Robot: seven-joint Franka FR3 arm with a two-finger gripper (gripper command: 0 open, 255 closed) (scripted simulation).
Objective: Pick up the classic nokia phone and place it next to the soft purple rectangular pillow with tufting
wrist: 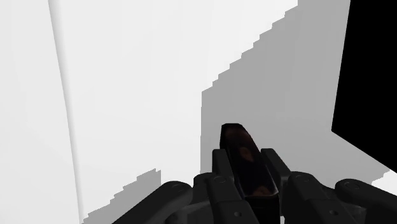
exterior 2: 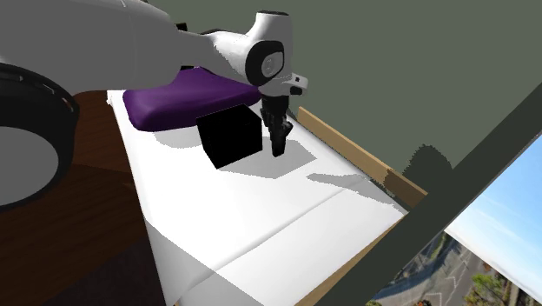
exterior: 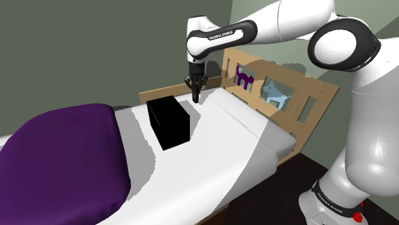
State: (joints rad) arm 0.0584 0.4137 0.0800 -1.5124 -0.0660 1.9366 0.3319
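Phone (wrist: 242, 153) is showing as a slim dark glossy slab with a rounded tip and faint reddish-brown patches on its face; keys and screen are not readable. Counting: one phone, one purple pillow (exterior: 61, 150), one black box (exterior: 169, 123), one white bed (exterior: 236, 137), one wooden headboard (exterior: 320, 102) carrying two cat shapes (exterior: 243, 77), one purple and one blue, and one white arm (exterior: 288, 22). Gripper (exterior: 195, 91) is pointing down over the sheet, narrowly open, with both black fingers (wrist: 220, 167) pressing the phone's long sides and the slab sticking out past the fingertips, so it is clamping the phone. Phone is sitting in the gripper just over the white sheet, just beyond the far edge of the black box, on the headboard side. Whether its tip is touching the sheet is not clear. Pillow is lying at the shoulder view's left end of the bed, looking smooth and rounded, well apart from the phone, with the black box standing between them. Box is resting on the sheet near the pillow, not touching the gripper.
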